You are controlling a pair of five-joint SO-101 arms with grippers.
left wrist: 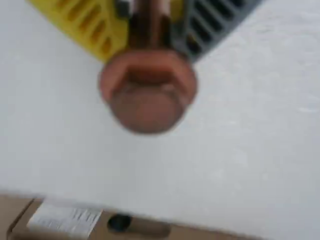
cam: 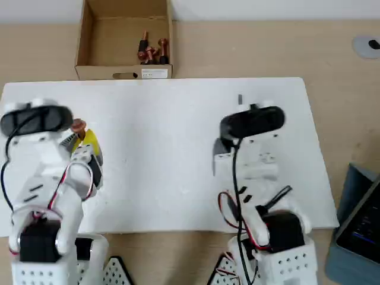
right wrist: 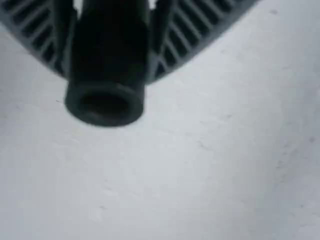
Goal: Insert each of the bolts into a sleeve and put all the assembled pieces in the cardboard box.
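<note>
My left gripper (left wrist: 148, 20) is shut on a copper bolt (left wrist: 147, 92), hex head pointing away from the wrist; from above the bolt (cam: 78, 126) shows at the left side of the white mat (cam: 160, 148), beside the yellow finger (cam: 90, 139). My right gripper (right wrist: 107, 35) is shut on a black sleeve (right wrist: 106, 75), its open bore facing outward over the mat. That arm (cam: 252, 127) stands at the mat's right half. The cardboard box (cam: 89, 41) at the back holds several assembled copper-and-black pieces (cam: 152, 50).
The box front with a white label (left wrist: 65, 220) and a hand slot (left wrist: 119, 222) lies past the mat's far edge. A grey disc (cam: 366, 46) sits on the wooden table at the back right, and a dark device (cam: 359, 222) at the right edge.
</note>
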